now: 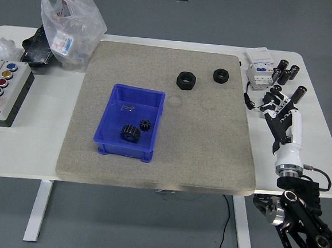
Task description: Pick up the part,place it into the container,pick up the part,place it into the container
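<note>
Blue container (112, 130), left of mat centre: two gears inside, lying flat.
Larger nut (185, 79), smaller nut (220, 75), far side of mat: flat, bore up, no long axis.
Right hand (280, 110), off mat right: fingers spread, nothing held.
Risk judged: low flat nut pushed away rather than gripped; loose cylinders (287, 71) beside hand knocked on reach.

We are counting two black hex nuts, one (185, 79) and another (220, 75), sitting upper center; two gears, one (130, 133) and a smaller one (144, 124), lying inside one blue container (113, 105); one button box (2, 91) sitting far left.
</note>
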`<state>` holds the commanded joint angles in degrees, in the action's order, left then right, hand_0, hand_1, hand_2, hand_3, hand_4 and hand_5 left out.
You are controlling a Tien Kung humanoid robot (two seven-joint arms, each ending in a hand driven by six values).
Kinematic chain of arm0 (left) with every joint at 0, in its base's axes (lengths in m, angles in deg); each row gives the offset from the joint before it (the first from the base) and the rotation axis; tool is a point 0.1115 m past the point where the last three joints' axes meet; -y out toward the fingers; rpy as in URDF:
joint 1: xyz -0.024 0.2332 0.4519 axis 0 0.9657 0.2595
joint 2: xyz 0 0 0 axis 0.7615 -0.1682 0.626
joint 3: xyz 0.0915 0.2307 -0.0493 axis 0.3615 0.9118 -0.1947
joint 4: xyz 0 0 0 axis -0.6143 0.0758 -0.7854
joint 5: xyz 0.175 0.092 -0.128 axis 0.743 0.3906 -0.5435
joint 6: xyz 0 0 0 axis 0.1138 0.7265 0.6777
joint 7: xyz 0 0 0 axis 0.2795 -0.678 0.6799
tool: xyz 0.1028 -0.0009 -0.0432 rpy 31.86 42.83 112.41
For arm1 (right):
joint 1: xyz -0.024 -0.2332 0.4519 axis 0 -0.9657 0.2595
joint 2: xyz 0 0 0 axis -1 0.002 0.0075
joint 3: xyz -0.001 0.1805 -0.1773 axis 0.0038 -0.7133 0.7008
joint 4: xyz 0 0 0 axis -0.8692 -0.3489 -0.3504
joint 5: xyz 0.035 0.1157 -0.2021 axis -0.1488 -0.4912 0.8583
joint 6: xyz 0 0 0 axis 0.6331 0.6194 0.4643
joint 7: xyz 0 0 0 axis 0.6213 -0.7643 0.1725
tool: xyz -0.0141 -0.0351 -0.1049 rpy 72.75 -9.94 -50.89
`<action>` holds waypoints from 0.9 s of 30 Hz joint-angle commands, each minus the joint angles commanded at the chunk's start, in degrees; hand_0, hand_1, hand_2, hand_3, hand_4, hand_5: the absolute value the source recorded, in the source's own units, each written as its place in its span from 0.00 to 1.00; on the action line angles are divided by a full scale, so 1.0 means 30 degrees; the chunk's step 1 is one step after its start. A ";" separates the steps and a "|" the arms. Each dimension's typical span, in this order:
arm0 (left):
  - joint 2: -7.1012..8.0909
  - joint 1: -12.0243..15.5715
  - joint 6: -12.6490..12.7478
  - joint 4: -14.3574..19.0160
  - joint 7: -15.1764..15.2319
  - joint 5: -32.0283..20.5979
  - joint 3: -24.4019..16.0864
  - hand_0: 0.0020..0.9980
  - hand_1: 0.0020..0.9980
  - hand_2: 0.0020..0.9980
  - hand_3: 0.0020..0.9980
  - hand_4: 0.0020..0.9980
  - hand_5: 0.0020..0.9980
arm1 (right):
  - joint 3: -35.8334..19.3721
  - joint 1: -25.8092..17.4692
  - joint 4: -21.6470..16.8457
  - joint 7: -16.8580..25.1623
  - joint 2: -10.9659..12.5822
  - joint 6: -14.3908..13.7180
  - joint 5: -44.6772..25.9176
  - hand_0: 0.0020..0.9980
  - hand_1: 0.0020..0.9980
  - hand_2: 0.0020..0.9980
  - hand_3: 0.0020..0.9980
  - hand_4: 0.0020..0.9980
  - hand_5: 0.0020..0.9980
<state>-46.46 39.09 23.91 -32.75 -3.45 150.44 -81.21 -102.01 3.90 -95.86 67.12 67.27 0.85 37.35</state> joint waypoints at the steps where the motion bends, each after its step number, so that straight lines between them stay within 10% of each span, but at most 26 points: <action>1: 0.0018 -0.0085 -0.0013 0.0000 0.0017 -0.0030 0.0043 0.61 0.61 0.60 0.62 0.58 0.45 | -0.0115 -0.0006 -0.0029 0.0000 0.0007 0.0021 -0.0053 0.65 0.70 0.73 0.70 0.71 0.41; 27: -0.0158 -0.0847 -0.0052 0.0000 0.0153 0.0263 0.0139 0.61 0.61 0.59 0.62 0.60 0.39 | -0.1179 0.0445 -0.0362 0.0095 0.0107 0.0310 -0.0985 0.66 0.70 0.72 0.69 0.70 0.43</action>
<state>-46.94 36.54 23.76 -32.75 -3.00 151.23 -80.80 -105.55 5.23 -96.95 67.41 67.60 1.78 34.40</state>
